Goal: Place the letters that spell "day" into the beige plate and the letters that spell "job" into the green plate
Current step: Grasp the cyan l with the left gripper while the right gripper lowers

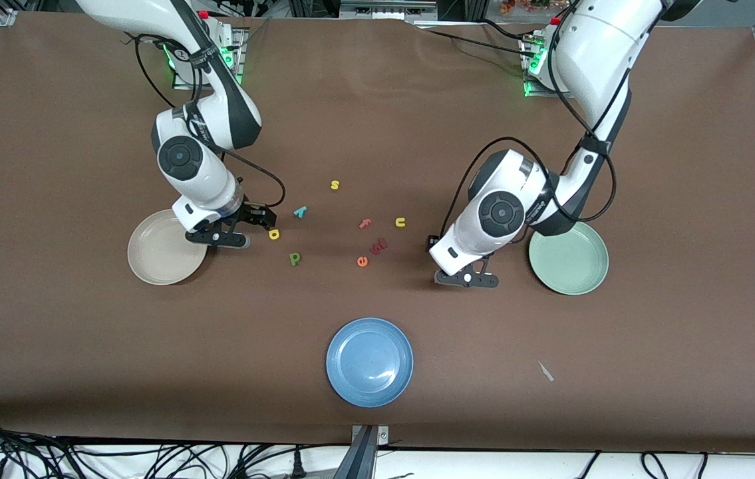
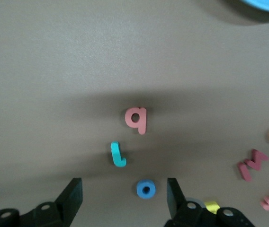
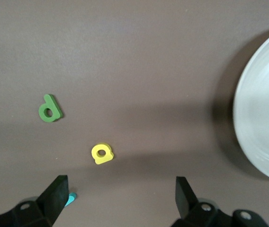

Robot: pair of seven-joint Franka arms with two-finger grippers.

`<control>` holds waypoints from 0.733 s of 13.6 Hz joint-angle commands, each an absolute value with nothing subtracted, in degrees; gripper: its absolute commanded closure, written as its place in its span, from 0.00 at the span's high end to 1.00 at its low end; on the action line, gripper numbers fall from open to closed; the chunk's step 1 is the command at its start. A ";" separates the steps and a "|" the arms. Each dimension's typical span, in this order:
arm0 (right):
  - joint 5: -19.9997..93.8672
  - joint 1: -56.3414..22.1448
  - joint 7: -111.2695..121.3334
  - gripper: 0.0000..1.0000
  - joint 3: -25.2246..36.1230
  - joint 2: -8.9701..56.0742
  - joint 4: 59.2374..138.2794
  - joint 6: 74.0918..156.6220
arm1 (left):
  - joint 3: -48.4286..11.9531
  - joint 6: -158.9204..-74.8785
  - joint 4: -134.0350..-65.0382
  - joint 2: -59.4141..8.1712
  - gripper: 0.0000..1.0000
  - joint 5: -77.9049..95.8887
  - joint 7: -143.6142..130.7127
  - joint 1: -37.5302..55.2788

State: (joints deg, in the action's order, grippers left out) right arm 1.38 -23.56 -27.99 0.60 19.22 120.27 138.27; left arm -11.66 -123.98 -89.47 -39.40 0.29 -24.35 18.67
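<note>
Beige plate (image 1: 167, 247) and green plate (image 1: 569, 258) are both empty. Each lies farther from the front camera than the blue plate (image 1: 370, 361), the beige plate toward the right arm's end of the bench (image 1: 51, 346) and the green one toward the left arm's end.

The right gripper (image 1: 221, 238) hangs over the bench just beside the beige plate, on the side facing the blue plate's line. Its jaws are spread wide and hold nothing. The left gripper (image 1: 467, 279) hangs low over the bench just beside the green plate, its jaws also apart and empty.

All the letters lie flat on the bench, farther from the front camera than the blue plate. The salmon b (image 2: 136, 119), teal j (image 2: 118, 154) and blue o (image 2: 146, 189) sit under the left gripper. The o lies between the two fingers, off-centre and closer to one of them, while the j and b lie ahead of the fingertips. A straight descent and squeeze would probably take the o, and being a ring it has no long axis to line up.

The yellow a (image 3: 101, 153) lies ahead of the right jaws and within their span. The green d (image 3: 49, 109) is farther out and the teal y (image 3: 70, 197) is at one finger's edge.
</note>
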 commanded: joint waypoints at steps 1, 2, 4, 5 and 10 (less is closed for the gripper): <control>2.54 -23.55 -29.52 1.00 -0.09 19.94 121.64 142.10 | -11.34 -124.54 -87.71 -41.65 0.66 -0.97 -25.23 19.16; 2.72 -23.55 -30.05 1.00 -0.70 20.39 121.64 142.82 | -11.34 -125.15 -87.98 -42.18 0.64 -0.97 -25.22 19.25; 2.64 -23.55 -31.02 1.00 -1.67 21.61 121.64 144.39 | -11.25 -126.12 -88.15 -42.80 0.61 -0.97 -25.22 19.25; 2.64 -23.55 -30.94 1.00 -1.76 22.75 121.64 145.62 | -11.16 -126.12 -88.07 -43.32 0.61 -0.97 -25.22 19.16; 2.29 -23.55 -28.49 1.00 -2.46 26.10 120.94 147.30 | -10.72 -126.12 -87.89 -44.82 0.54 -0.97 -25.75 19.16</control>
